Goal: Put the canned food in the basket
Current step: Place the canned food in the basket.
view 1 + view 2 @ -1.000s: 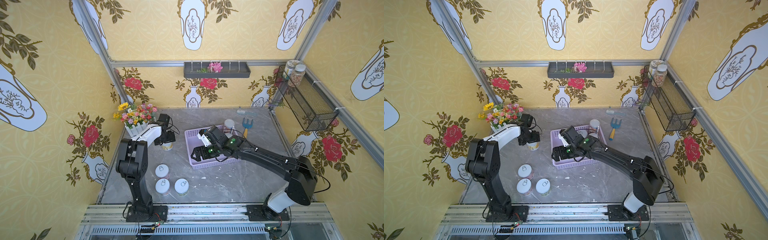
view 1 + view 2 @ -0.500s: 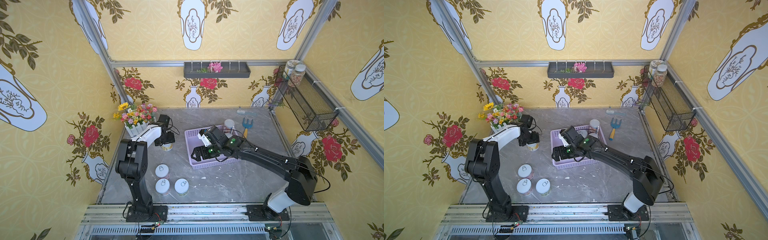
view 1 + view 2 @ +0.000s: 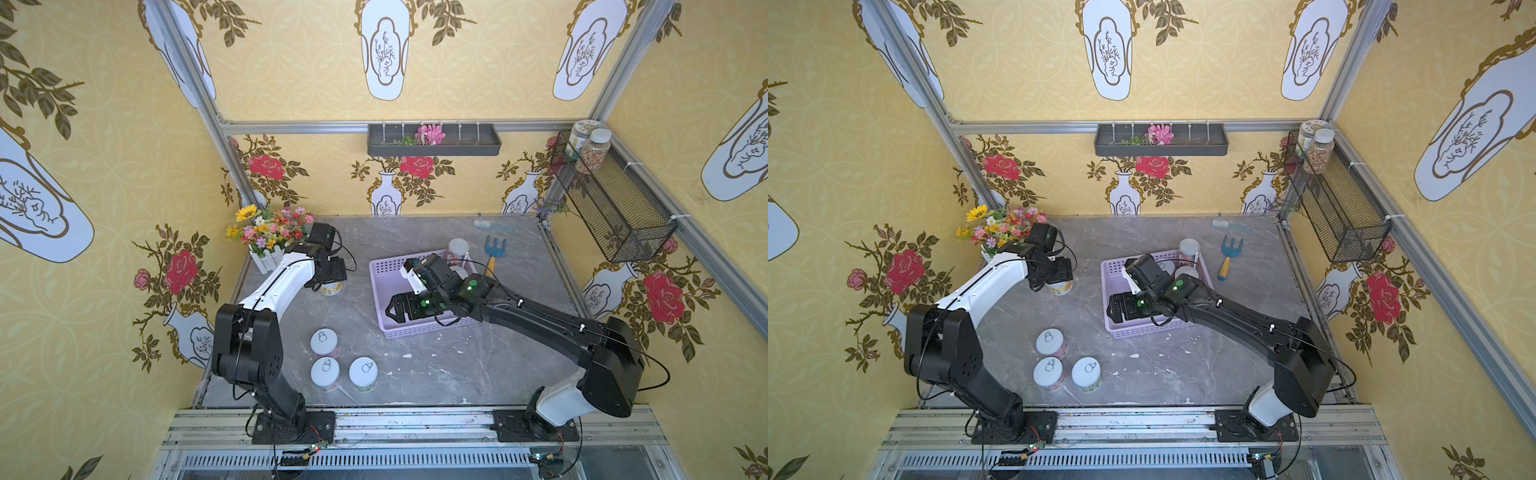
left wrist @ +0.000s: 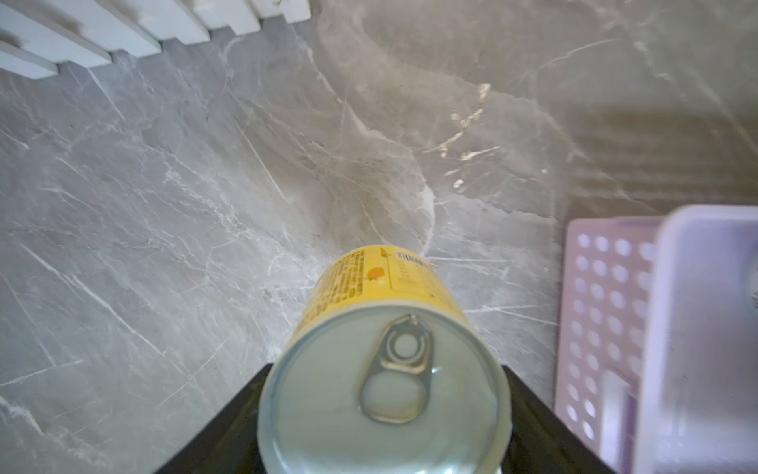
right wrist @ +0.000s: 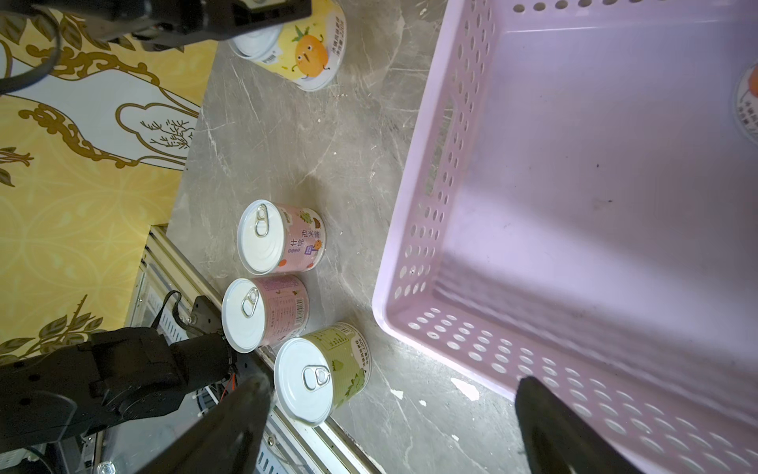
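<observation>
yellow can [image 4: 371, 283], pull-tab lid up, clamped between the two black fingers [image 4: 533, 410] of the left gripper [image 3: 331, 277], which has closed tight on its sides. in both top views this can [image 3: 331, 288] sits under the gripper on the left half of the grey marble table [image 3: 436, 374], well apart from the lavender basket [image 3: 376, 299] and near the white flower pot [image 3: 266, 259]. whether its base touches the table cannot be told.

three more pull-tab cans stand upright in a close group near the front edge: a pink can [image 5: 303, 242], a second pink can [image 5: 283, 307] just beside it, and a green can [image 5: 340, 361]. in a top view they appear as three silver lids [image 3: 1051, 343].

the basket [image 5: 410, 205] lies at the table's middle. an orange-labelled can [image 5: 748, 102] stands on its floor towards the far side. a taller white-lidded jar [image 3: 1188, 249] stands at the far right corner; whether inside or just outside the rim cannot be told.

right gripper [image 3: 392, 311] hovers over the basket's near left corner, jaws spread wide, nothing between them.

further out: a blue hand rake [image 3: 492, 253] and a pale brush [image 3: 492, 226] lie beyond the basket. a black wire basket [image 3: 615, 208] on the right wall holds a clear jar and a pale-labelled tub.
</observation>
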### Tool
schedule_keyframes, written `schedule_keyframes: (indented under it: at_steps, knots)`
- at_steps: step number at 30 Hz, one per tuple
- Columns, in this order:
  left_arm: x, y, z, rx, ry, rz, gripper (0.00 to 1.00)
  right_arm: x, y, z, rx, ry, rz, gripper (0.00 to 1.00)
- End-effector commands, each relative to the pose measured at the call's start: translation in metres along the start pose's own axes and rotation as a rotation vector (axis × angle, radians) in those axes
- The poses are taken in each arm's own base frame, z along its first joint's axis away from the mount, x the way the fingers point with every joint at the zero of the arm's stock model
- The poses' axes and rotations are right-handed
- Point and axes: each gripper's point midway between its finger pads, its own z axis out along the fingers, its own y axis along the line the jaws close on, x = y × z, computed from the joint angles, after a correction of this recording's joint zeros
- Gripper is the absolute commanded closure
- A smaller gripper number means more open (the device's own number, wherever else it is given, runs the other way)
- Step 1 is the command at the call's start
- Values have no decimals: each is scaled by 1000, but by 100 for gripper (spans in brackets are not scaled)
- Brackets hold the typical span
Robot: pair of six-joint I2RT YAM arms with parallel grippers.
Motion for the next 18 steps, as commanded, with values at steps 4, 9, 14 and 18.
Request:
schedule_keyframes:
  at_steps: [4, 9, 14, 18]
  knots:
    - [8, -40, -36, 77, -48, 71, 28, -21, -3, -14, 33, -118, -5, 3]
    - [15, -72, -55, 115, -70, 125, 28, -21, -21, -26, 127, -155, 5, 3]
    - [24, -111, -69, 182, -82, 167, 28, -17, -38, -37, 196, -174, 21, 3]
    - [28, -136, -71, 219, -87, 199, 29, -15, -49, -43, 201, -180, 56, 3]
